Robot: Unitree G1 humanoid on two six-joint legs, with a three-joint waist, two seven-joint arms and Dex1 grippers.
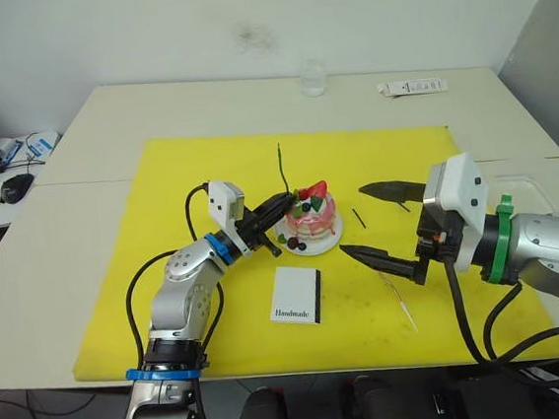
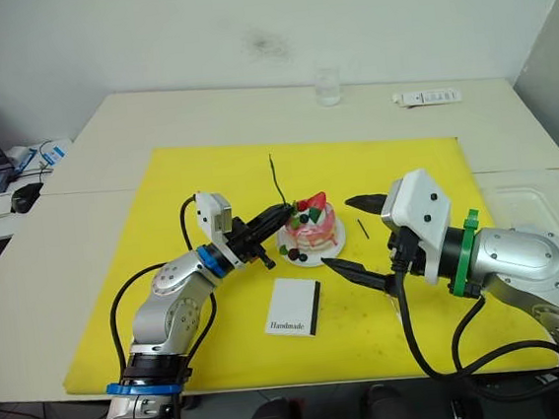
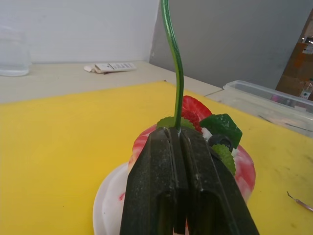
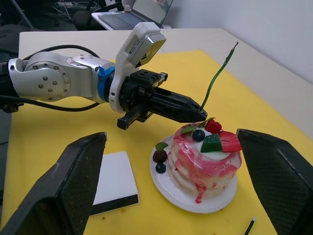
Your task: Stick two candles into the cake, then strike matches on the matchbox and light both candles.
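first candle insertion in hand: left tool (image 1: 289,201) pinches a green candle (image 1: 281,167) over the cake (image 1: 312,221) mid-table; right tool (image 1: 385,221) spread, idle; next, release the candle.

The 2 head views look forward and down from above the near edge of the table (image 1: 89,287), taking in the whole yellow mat (image 1: 167,280) and both arms; the right eye sits slightly to the side, so the same scene appears shifted. The left wrist view looks along the left gripper (image 3: 177,134), very close to the cake (image 3: 234,166), facing the far wall. The right wrist view looks between the right gripper (image 4: 176,186) fingers, near the cake, facing the left arm. All 4 views share the cake.
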